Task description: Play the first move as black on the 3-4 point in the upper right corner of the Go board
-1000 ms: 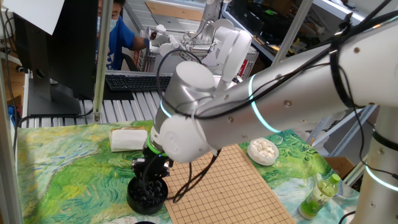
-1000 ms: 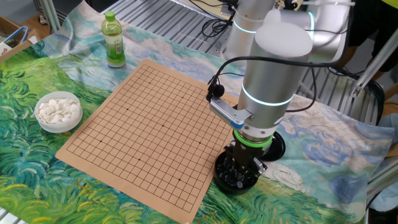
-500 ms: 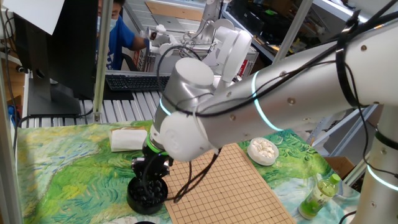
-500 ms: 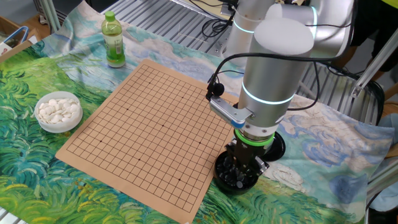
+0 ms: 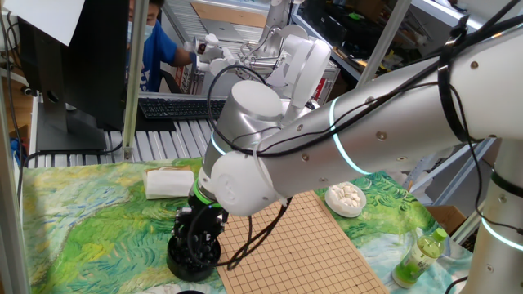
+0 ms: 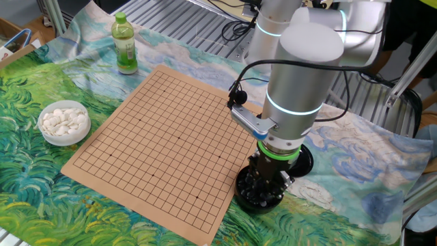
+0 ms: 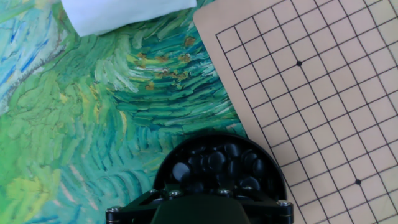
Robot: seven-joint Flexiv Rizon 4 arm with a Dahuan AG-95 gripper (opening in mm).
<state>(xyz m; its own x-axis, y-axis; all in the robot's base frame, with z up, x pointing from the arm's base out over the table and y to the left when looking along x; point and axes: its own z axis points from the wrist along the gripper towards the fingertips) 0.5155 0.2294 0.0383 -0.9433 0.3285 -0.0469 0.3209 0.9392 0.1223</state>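
A black bowl (image 5: 194, 260) full of glossy black stones (image 7: 216, 160) stands on the cloth just off the corner of the wooden Go board (image 6: 164, 133). My gripper (image 5: 198, 242) points straight down with its fingertips inside this bowl, among the stones; it shows the same way in the other fixed view (image 6: 265, 189). The hand view shows only the gripper body at the bottom edge, over the bowl (image 7: 186, 155). The fingertips are hidden, so I cannot tell whether they hold a stone. The board (image 7: 323, 93) carries no stones, and all its crossings are bare.
A white bowl of white stones (image 6: 63, 123) sits beside the board's far side, seen in both fixed views (image 5: 345, 197). A green bottle (image 6: 125, 44) stands near another corner. A white folded cloth (image 5: 169, 181) lies behind the black bowl. A black lid (image 6: 306, 160) lies behind the arm.
My gripper has sunk a little lower into the bowl of black stones. Nothing else has moved.
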